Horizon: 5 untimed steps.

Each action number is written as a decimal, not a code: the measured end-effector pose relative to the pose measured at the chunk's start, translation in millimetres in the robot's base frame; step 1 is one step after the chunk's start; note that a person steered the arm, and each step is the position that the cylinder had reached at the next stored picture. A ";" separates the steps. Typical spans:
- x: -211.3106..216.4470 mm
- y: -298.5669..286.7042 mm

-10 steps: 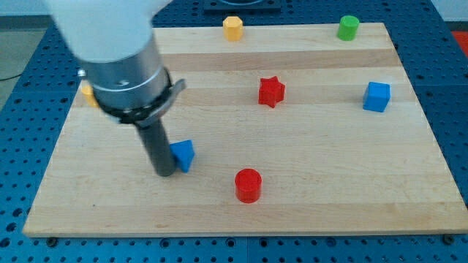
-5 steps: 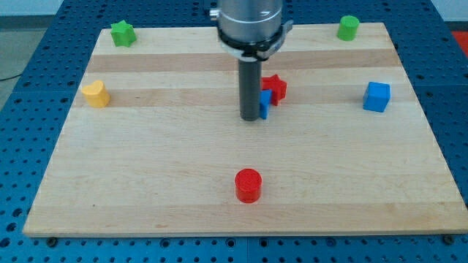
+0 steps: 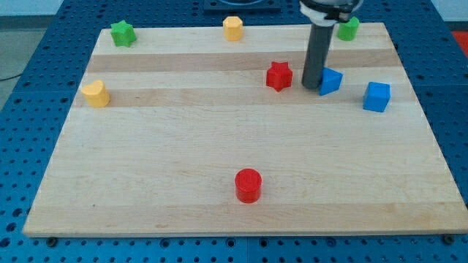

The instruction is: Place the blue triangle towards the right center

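Note:
The blue triangle [image 3: 330, 80] lies on the wooden board [image 3: 219, 146] in the upper right part, between the red star [image 3: 278, 75] and the blue cube [image 3: 376, 96]. My tip [image 3: 311, 87] stands right against the triangle's left side, touching it. The rod rises from there to the view's top edge. The red star is just left of the rod, a small gap apart.
A green cylinder [image 3: 348, 28] is at the top right, partly behind the rod's mount. A yellow block [image 3: 232, 28] sits at the top centre, a green star [image 3: 122, 33] at the top left, a yellow heart-like block [image 3: 95, 93] at the left, a red cylinder [image 3: 248, 185] at the bottom centre.
My tip has swept from the lower left up and to the right, pushing the blue triangle past the red star. The red star has shifted slightly up.

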<state>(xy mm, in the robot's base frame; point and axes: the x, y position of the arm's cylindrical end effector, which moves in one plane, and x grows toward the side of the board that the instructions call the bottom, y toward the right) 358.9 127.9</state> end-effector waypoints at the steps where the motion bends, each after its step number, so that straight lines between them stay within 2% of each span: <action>1: -2.7 25.8; 5: -15.5 58.3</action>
<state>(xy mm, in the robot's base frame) 343.3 186.2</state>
